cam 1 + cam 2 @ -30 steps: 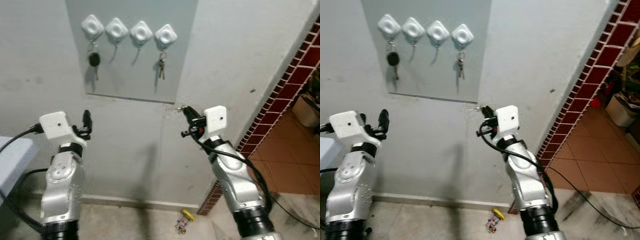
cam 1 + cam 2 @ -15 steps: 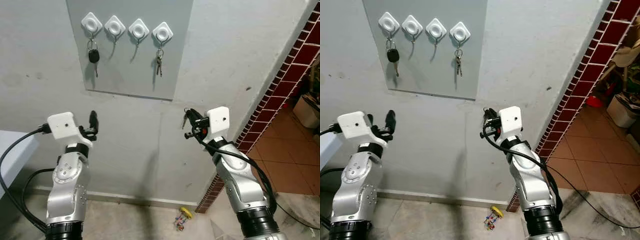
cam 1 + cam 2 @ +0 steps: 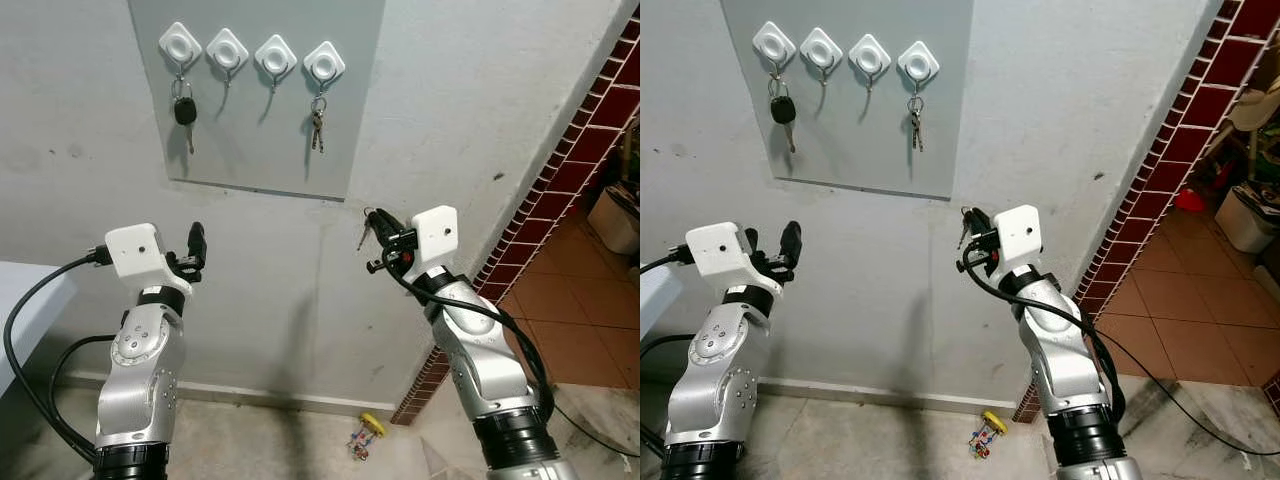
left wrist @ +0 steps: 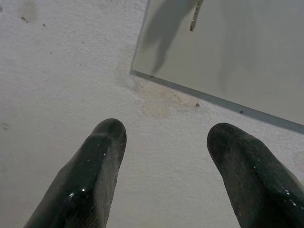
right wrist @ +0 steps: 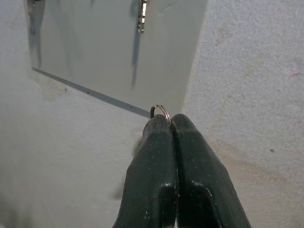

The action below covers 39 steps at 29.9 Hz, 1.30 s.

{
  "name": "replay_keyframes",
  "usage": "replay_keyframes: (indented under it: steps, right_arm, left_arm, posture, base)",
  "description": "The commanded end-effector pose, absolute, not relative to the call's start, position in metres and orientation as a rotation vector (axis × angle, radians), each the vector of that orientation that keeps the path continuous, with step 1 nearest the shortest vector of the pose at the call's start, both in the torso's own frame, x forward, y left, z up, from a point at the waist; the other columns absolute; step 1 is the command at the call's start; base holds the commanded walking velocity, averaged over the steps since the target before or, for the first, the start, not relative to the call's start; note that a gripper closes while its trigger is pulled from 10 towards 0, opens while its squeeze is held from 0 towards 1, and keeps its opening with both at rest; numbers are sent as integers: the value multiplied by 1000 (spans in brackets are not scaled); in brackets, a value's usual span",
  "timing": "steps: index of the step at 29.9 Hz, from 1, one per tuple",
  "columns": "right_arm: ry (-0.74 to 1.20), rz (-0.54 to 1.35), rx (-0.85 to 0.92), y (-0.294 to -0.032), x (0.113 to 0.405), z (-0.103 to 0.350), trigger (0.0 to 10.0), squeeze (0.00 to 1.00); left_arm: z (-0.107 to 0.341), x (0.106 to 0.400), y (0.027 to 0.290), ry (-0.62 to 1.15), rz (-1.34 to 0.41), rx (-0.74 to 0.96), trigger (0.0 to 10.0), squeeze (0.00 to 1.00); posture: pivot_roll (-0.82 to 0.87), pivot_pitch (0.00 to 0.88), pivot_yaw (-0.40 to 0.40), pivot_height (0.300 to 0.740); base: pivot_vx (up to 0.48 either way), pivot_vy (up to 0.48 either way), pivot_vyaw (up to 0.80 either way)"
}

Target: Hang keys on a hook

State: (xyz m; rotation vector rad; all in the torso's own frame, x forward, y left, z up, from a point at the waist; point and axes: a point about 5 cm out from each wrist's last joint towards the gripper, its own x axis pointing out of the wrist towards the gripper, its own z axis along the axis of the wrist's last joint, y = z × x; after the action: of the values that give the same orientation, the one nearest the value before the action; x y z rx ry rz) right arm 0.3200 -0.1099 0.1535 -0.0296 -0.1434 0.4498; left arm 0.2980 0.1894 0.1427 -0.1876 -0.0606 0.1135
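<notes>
1. The left gripper (image 3: 196,243) is idling at 9 o'clock, black fingers (image 4: 97,161) spread on nothing.
2. The two middle white diamond-shaped wall hooks (image 3: 251,53) are sitting free at 12 o'clock.
3. The right gripper (image 3: 377,226) is pinching the small metal key ring (image 5: 160,110) at its very tips, with the keys dangling below the grey panel (image 3: 262,150). That thin grip could be letting the ring slip or twist during the reach up.

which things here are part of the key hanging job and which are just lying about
Part of the job:
- keys pinched by their ring in the right gripper
- two free hooks on the grey board

Lying about:
- black car key and key bunch already hung
- small toy on the floor
- left gripper, open, idle
</notes>
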Motion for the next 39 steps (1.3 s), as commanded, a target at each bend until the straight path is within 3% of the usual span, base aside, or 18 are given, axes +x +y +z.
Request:
replay_keyframes:
  steps: [1,30,39]
  right_arm:
    - [-166,451,-22,-109,318,159,10000,0]
    - [-162,459,6,-104,313,156,10000,0]
    - [-163,468,9,-102,312,157,10000,0]
  left_arm:
    - [145,297,190,-61,104,-187,10000,0]
    - [146,296,190,-58,89,-185,10000,0]
    - [146,298,188,-44,84,-129,10000,0]
  posture:
    - [-53,5,-56,728]
    - [-52,0,-49,728]
    - [-51,0,-49,728]
  base:
    - [0,0,0]
    - [0,263,0]
    - [0,0,0]
